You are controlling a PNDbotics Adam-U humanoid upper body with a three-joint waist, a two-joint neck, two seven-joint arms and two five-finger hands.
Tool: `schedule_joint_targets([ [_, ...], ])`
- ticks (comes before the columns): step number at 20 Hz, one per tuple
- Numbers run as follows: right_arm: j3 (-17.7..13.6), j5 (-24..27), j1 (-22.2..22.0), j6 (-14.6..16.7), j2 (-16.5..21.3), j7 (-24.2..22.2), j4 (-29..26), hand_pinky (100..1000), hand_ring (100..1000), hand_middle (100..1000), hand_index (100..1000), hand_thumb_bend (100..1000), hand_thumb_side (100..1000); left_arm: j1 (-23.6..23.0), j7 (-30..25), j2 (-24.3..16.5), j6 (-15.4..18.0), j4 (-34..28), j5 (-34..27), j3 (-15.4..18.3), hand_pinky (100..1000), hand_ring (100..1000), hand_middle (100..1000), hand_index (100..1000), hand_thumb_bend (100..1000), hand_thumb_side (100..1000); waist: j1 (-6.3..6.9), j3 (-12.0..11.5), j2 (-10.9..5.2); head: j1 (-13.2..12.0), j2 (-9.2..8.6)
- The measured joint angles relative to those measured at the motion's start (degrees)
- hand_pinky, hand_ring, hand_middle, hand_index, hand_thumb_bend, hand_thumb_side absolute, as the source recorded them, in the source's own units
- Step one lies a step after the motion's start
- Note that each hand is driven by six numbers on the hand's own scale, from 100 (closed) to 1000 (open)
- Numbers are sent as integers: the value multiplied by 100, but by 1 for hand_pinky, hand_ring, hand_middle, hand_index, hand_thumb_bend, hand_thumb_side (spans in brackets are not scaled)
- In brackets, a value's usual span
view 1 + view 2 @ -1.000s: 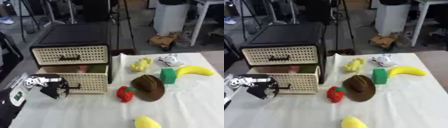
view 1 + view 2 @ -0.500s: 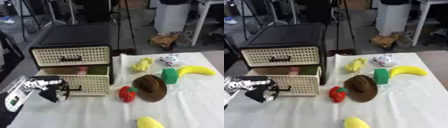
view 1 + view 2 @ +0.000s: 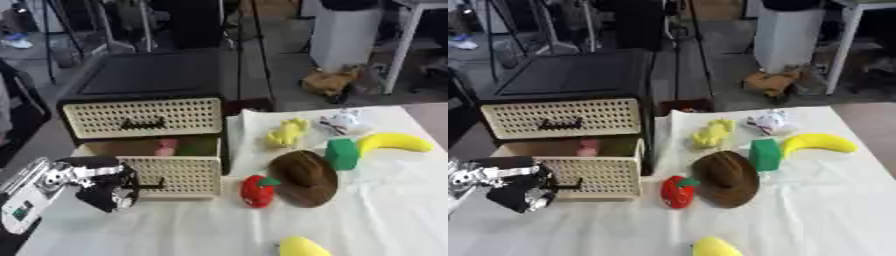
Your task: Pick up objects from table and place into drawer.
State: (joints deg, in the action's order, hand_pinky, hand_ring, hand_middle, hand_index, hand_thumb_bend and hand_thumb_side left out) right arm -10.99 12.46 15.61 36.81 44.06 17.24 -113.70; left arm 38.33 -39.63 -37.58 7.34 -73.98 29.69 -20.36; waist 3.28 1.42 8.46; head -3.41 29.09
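Since the earlier frame the lower drawer (image 3: 171, 172) sits slightly further out. In the left eye view, the left robot hand (image 3: 105, 187) curls round its handle (image 3: 144, 186). In the right eye view, the banana (image 3: 815, 143) lies far right on the counter (image 3: 815, 210).

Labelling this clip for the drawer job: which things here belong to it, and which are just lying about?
Job: left hand curled at the open lower drawer.

Lying about: banana, green block, red fruit, brown hat-shaped thing, yellow toy, white cabinet, stand legs behind the table.
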Motion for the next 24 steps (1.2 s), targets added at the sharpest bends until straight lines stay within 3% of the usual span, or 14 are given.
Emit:
schedule_joint_targets([
  [15, -13, -19, -8, -8, 1, 44, 0, 680, 765, 680, 815, 259, 1000, -307, 228, -209, -365, -549, -276, -138, 100, 170, 167, 599, 100, 528, 15, -1, -13, 23, 0],
  [24, -49, -19, -26, -94, 0, 132, 0, 681, 766, 680, 812, 244, 1000, 315, -77, -116, -848, -234, -1079, -87, 100, 168, 160, 635, 100, 565, 39, 53, -91, -60, 104],
])
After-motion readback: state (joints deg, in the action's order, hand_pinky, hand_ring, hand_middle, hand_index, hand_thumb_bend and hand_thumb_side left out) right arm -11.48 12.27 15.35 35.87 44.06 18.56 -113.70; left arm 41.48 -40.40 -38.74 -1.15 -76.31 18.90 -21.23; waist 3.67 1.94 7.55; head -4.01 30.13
